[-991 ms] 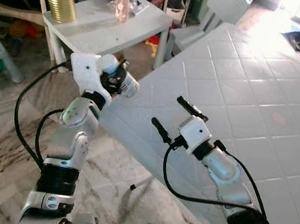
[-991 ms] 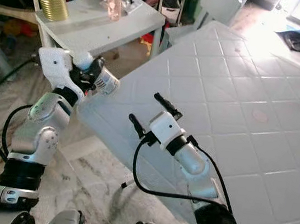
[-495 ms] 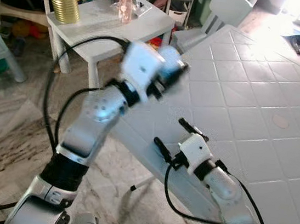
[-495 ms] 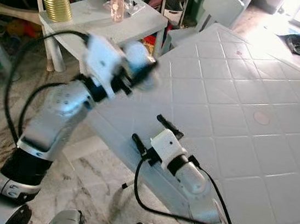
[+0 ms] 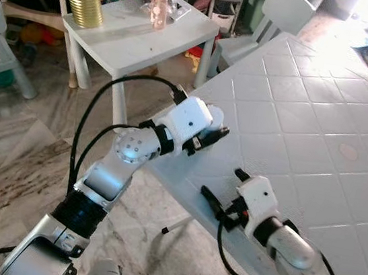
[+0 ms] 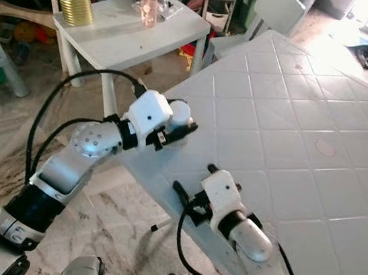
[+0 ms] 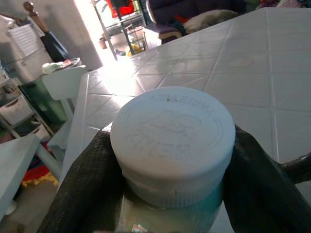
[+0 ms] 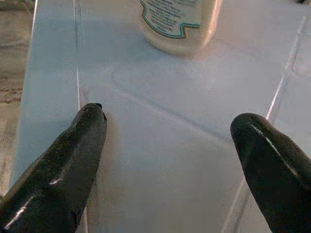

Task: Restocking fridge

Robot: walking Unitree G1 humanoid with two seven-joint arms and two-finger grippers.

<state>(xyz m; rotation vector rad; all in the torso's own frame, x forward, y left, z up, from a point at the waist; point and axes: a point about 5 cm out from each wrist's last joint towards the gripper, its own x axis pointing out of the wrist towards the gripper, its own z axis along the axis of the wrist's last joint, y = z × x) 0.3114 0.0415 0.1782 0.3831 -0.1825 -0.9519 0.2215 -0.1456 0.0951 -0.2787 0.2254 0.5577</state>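
A bottle with a white screw cap point(image 7: 172, 141) and a pale labelled body point(image 8: 180, 22) stands upright on the near corner of the big white tiled table point(image 5: 309, 113). My left gripper point(image 5: 210, 131) is shut on the bottle just under its cap, with a black finger point(image 7: 87, 184) on either side. My right gripper point(image 5: 223, 187) is open over the table's front edge, a short way nearer to me than the bottle. Its two fingers point(image 8: 73, 160) point at the bottle's base and hold nothing.
Behind and to the left stands a small white side table point(image 5: 136, 36) with a gold tin can point(image 5: 83, 3) and a pink bottle point(image 5: 159, 5). A white chair point(image 5: 282, 8) is behind the big table. Marble floor lies below its corner.
My left arm swung the bottle from beside the table's corner up and over onto the tabletop. My right gripper drew back and lower, toward the table's front edge.
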